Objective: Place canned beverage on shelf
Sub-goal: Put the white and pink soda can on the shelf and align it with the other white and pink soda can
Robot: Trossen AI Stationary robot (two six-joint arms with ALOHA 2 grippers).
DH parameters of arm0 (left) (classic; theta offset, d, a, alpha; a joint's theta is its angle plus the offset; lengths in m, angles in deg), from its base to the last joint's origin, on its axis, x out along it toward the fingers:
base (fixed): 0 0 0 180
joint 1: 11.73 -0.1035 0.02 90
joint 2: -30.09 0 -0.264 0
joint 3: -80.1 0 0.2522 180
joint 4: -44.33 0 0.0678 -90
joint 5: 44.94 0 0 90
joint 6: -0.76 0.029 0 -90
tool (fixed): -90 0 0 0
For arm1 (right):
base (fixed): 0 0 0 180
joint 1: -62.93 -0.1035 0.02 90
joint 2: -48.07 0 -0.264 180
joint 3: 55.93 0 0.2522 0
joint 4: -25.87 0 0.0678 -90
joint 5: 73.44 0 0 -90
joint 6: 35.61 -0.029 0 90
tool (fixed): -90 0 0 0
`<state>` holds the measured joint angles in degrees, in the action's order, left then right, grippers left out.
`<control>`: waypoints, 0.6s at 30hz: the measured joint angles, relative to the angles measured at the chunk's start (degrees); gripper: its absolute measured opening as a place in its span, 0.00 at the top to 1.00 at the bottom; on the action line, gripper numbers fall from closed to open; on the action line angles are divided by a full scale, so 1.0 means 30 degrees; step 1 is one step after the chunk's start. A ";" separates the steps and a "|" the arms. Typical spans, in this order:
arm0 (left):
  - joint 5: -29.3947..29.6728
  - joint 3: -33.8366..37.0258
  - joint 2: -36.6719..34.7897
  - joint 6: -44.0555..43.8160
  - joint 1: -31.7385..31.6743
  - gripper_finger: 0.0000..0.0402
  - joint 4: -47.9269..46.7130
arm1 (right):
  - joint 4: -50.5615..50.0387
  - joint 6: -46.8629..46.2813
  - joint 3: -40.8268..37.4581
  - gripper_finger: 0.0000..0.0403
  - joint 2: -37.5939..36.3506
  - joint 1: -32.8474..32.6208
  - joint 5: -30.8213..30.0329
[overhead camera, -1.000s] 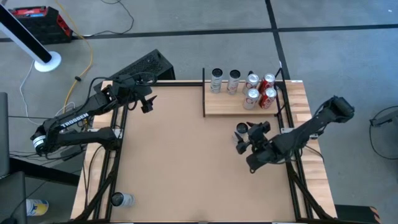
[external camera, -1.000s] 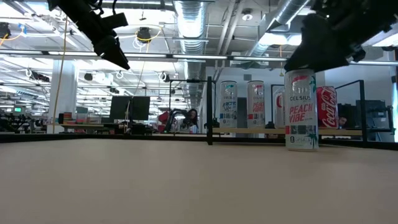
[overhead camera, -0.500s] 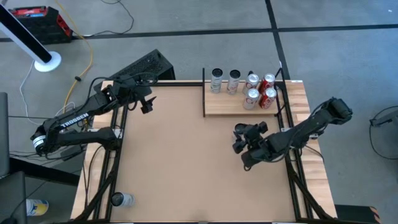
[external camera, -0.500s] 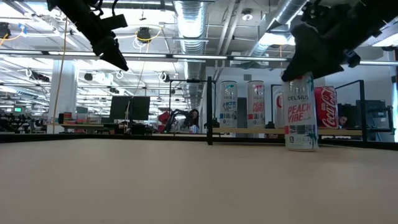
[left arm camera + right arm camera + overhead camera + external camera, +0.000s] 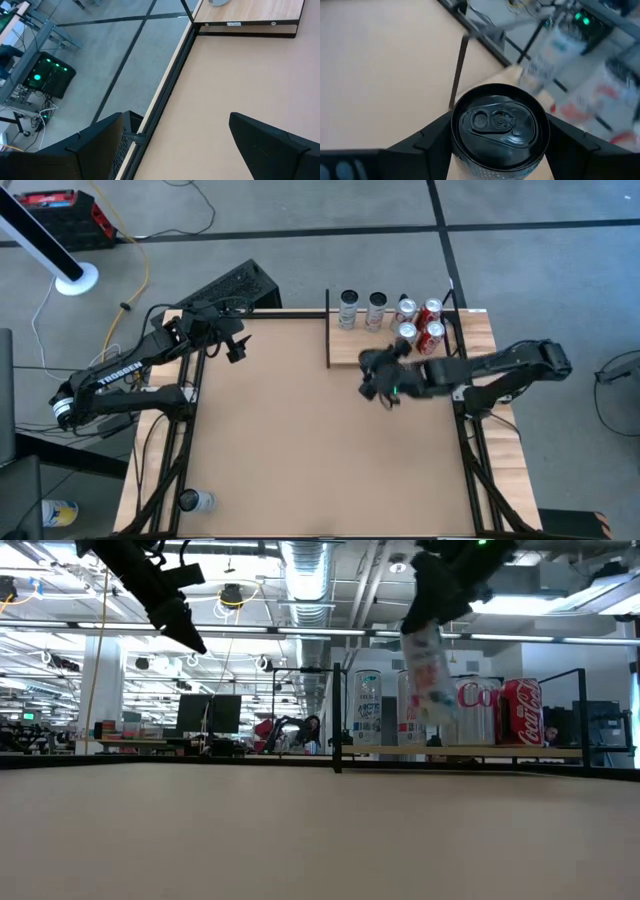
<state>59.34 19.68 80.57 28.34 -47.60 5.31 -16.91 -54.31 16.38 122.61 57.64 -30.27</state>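
My right gripper (image 5: 378,383) is shut on a white drink can (image 5: 430,675), lifted in front of the shelf's near left corner; the can's dark lid shows in the right wrist view (image 5: 497,122). The shelf (image 5: 350,352), a pale wood platform with thin black uprights, stands at the table's far right and carries several cans (image 5: 376,310), upright on their bases. My left gripper (image 5: 235,345) hangs open and empty above the table's far left; its fingers also show in the left wrist view (image 5: 175,150). My right gripper pinches the can's upper wall just below the rim (image 5: 451,131) between its two fingers, one on each side. The fingers come from above, slanting down. The can hangs below them, tilted and clear of the table (image 5: 432,690).
The shelf's black upright (image 5: 328,330) stands at its left end, close to the held can. Another can (image 5: 195,500) stands by the table's near left corner. A dark box (image 5: 235,285) sits beyond the far left edge. The tabletop's bare middle (image 5: 290,440) spreads left of the right arm.
My right gripper has gone up, toward the table's far edge and a little left, toward the shelf. The can, which stood upright on the table, is now lifted clear and tilted in front of the shelf.
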 joint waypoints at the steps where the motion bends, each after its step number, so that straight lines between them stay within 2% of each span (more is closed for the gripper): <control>1: 0.0000 0.0002 0.0000 -0.0010 0.0000 0.13 -0.0043 | 0.0893 0.1073 -0.0138 0.32 -0.0279 0.0863 0.0778; 7: -0.0036 0.0000 0.0000 -0.0089 0.0000 0.13 -0.0234 | 0.4401 0.5330 -0.1152 0.32 -0.1662 0.5799 0.7537; 9: -0.0044 0.0006 0.0002 -0.0089 0.0000 0.13 -0.0249 | 0.4748 0.6271 -0.1138 0.32 -0.1689 0.6754 0.8873; 14: -0.0044 0.0007 0.0007 -0.0089 0.0000 0.13 -0.0242 | 0.4646 0.7185 -0.1275 0.32 -0.1632 0.8801 1.1181; 18: -0.0051 0.0007 0.0000 -0.0096 0.0000 0.13 -0.0242 | 0.5734 0.7126 -0.2280 0.32 -0.1793 0.9873 1.1454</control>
<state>59.19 19.70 80.57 28.05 -47.60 4.59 0.30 -32.93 9.54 117.23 87.26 4.10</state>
